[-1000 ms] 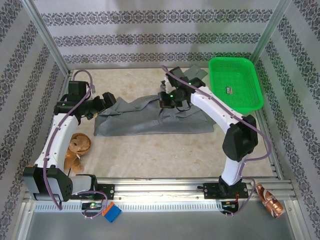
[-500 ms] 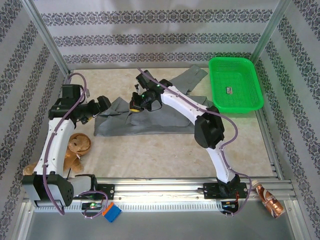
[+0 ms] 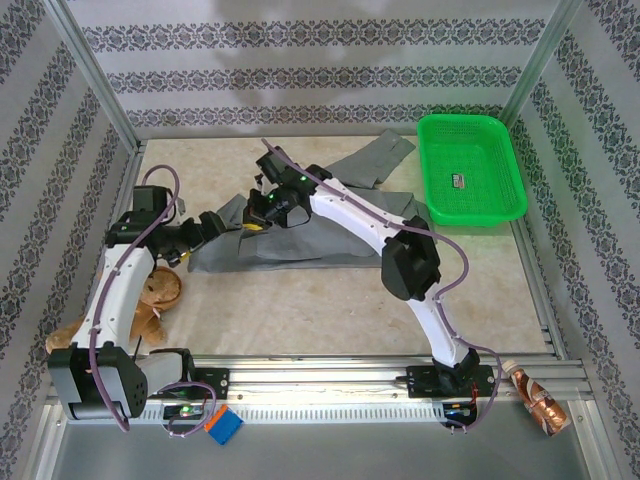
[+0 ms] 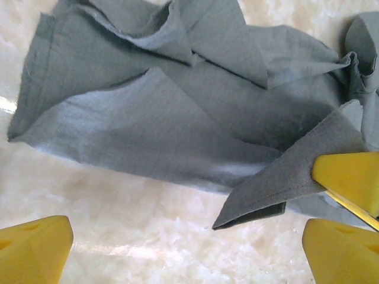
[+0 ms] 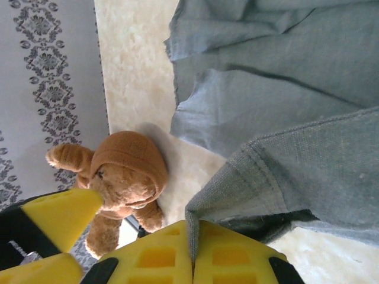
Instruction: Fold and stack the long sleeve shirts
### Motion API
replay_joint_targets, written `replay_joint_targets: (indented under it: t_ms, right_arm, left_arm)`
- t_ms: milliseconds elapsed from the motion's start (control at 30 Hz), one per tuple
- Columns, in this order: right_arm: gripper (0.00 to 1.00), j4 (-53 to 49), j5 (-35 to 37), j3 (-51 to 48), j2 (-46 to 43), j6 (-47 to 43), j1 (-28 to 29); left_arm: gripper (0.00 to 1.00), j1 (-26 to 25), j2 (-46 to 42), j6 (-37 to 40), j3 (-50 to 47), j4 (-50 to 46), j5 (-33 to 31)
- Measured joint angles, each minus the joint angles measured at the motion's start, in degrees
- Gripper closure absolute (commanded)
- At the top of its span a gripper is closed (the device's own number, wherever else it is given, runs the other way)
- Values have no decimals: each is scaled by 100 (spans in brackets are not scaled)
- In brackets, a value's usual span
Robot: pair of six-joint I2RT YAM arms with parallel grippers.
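One soft toy (image 3: 158,288) sits by the left edge of the table (image 3: 320,300), brown and floppy, and it is not part of the job. Just past it, the left gripper (image 3: 207,224) hangs high beside the left end of the shirt (image 3: 290,248). Its yellow fingers (image 4: 35,248) are spread wide apart and there is nothing between them. From the camera on that arm, the left gripper (image 4: 188,232) is over bare table, just in front of the cloth. The shirt (image 4: 148,118) lies in the middle of the table, nearer the far edge, grey and full of bumps and wrinkles. Over its left part is the right gripper (image 3: 258,212). From its own camera, the right gripper (image 5: 192,260) is pinched tight on a hemmed edge of the shirt (image 5: 284,89), and that flap is lifted up off the rest. The soft toy (image 5: 124,171) shows past that flap. One sleeve (image 3: 385,150) sticks out toward the far right corner, close to the green basket (image 3: 480,150). I think the folding has only begun: some layers lie over each other, but the edges do not line up. The lifted flap has to be laid down, the sleeve tucked in, and the shirt made flat and neat. No tidy pile can be seen yet.
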Motion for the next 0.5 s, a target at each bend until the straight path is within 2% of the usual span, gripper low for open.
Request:
replay_joint_targets:
  t_ms: [500]
  right_arm:
    - [98, -42, -354, 914, 1423, 422, 48]
  left_arm:
    - [0, 0, -149, -44, -525, 256, 114]
